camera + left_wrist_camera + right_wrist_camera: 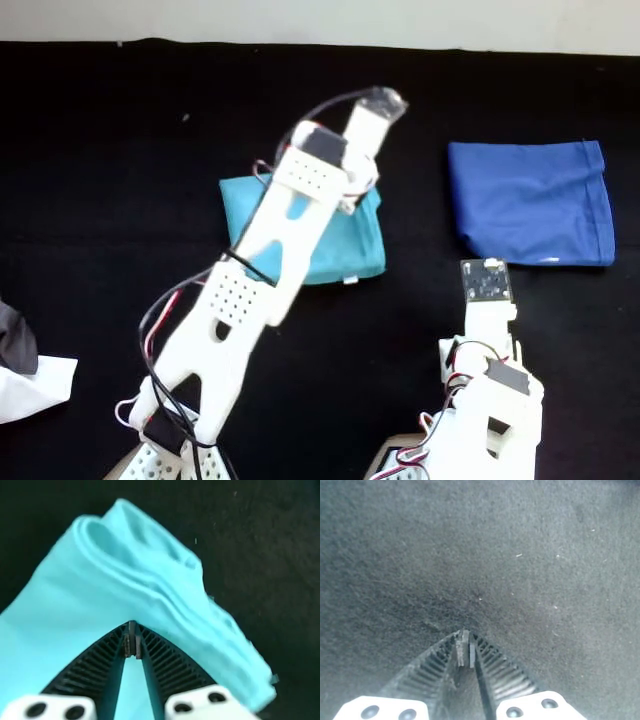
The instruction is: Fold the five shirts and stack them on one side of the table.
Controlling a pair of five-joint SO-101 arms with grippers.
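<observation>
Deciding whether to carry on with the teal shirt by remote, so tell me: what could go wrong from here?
1. The left gripper is shut right at the teal shirt, whose folded layers look loose along one edge; a push or drag could well undo the fold.
2. The teal shirt lies apart from the blue shirt, so stacking needs a carry; pinching only the top layer would probably let it fall open.
</observation>
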